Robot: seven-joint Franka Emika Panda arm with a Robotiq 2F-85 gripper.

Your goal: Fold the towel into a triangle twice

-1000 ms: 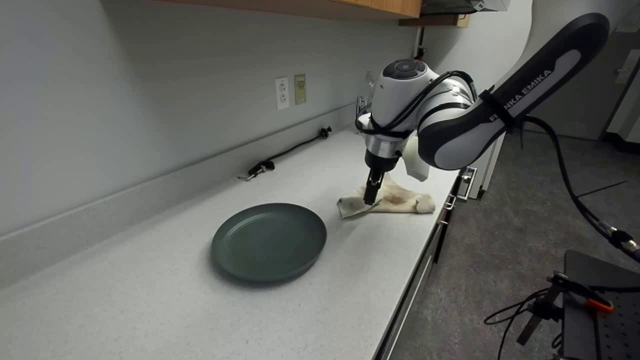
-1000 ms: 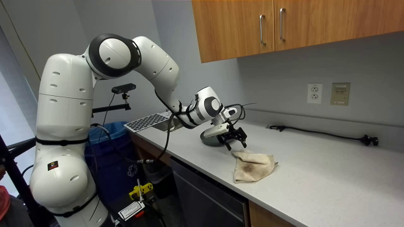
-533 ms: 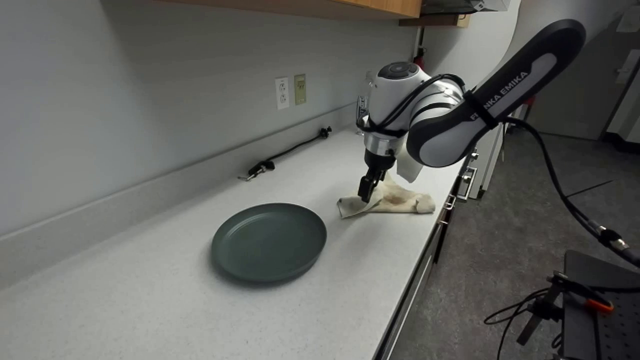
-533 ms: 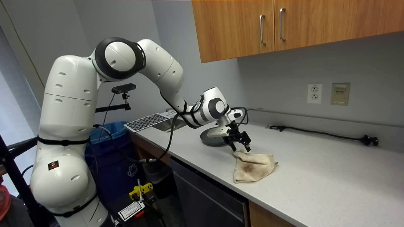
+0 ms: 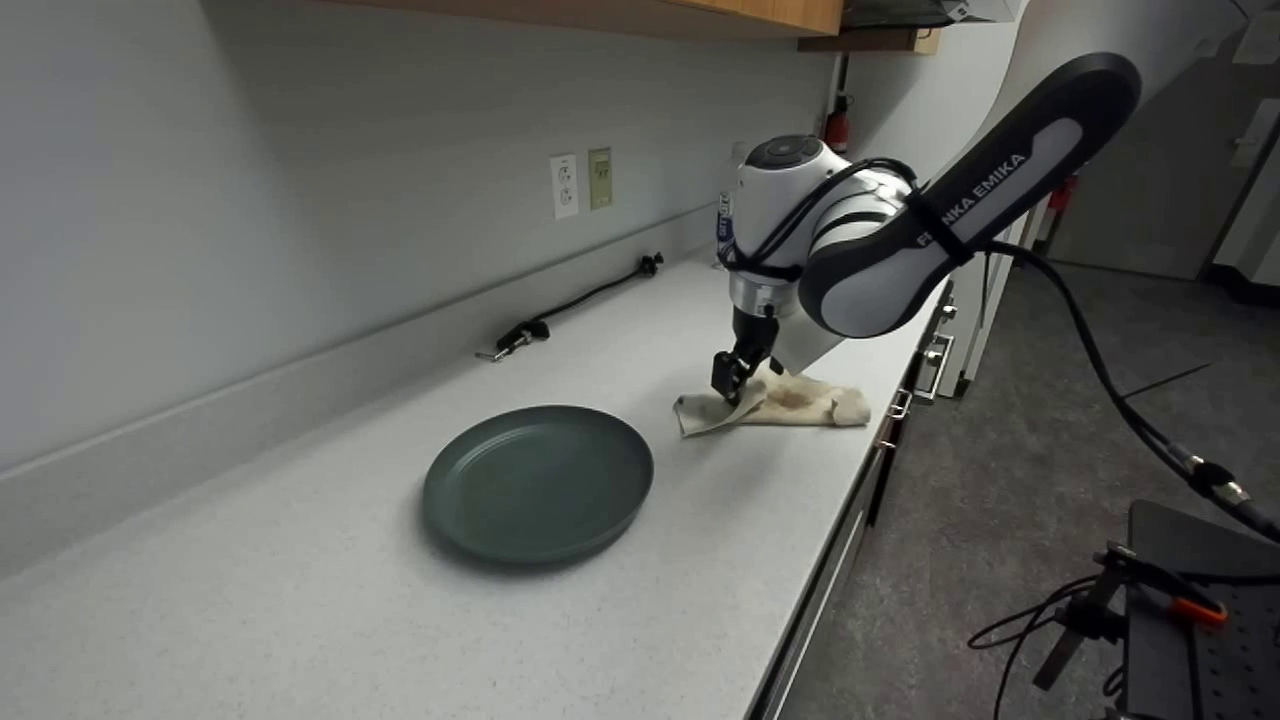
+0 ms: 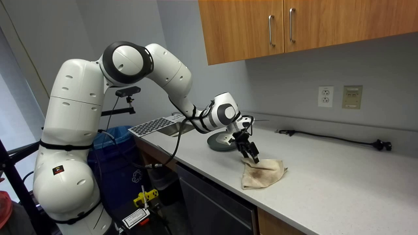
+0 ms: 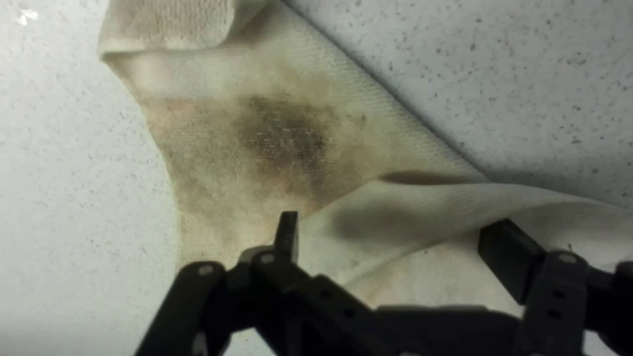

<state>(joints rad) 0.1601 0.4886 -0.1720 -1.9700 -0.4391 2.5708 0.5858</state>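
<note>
A dark-stained, wrinkled cream-beige cloth towel (image 6: 262, 175) is laid, partly folded, on the speckled white worktop (image 6: 343, 189), near a dark green round plate (image 5: 538, 485). Over the towel, the black fingers (image 7: 509, 257) are spread wide, with nothing gripped; contact with it cannot be told.

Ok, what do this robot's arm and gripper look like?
Mostly white, rounded arm with dark-ringed joints, black straps, black cables, and partly covered FRANKA EMIKA lettering on a black-and-grey link. The gripper is black, with blocky fingers.
</note>
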